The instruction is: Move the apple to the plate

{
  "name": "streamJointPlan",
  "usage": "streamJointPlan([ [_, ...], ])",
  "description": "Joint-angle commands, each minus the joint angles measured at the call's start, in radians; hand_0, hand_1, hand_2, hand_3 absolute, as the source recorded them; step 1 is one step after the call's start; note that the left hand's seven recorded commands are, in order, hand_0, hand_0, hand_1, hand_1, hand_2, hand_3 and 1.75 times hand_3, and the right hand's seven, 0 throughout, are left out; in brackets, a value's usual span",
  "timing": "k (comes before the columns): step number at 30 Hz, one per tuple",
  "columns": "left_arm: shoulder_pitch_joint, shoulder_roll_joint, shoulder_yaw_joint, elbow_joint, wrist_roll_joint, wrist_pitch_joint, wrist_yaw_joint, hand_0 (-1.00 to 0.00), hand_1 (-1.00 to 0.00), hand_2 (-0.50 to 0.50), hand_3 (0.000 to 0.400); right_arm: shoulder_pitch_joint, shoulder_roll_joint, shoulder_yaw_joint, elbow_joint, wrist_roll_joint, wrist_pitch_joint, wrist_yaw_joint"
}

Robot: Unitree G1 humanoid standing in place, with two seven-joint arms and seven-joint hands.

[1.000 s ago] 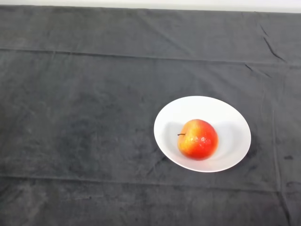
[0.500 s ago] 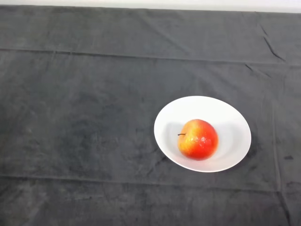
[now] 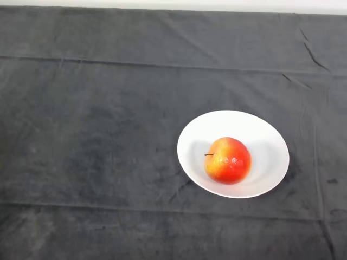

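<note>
Where creased dark cloth (image 3: 97, 135) spreads, a glossy round apple (image 3: 228, 160) sits in the smooth white plate (image 3: 260, 130).

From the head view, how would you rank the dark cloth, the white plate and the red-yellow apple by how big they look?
1. Dark grey cloth, filling nearly the whole view.
2. Round white plate.
3. Red-and-yellow apple, lying on the plate.

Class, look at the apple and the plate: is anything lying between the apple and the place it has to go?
Nothing visible does. The apple already rests on the white plate, slightly toward its near side, with its stem pointing left. Only the dark cloth surrounds the plate.
</note>
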Motion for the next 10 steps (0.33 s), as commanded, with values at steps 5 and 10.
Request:
streamJointPlan([
  [5, -0.041, -0.019, 0.044, -0.003, 0.017, 0.007, -0.006, 0.00, 0.00, 0.00, 0.000, -0.011, -0.017, -0.0084, -0.001, -0.0087, 0.002, -0.0018],
  [10, -0.043, -0.022, 0.045, -0.007, 0.021, 0.012, -0.008, 0.00, 0.00, 0.00, 0.000, -0.011, -0.017, -0.0084, -0.001, -0.0087, 0.002, -0.0018],
])
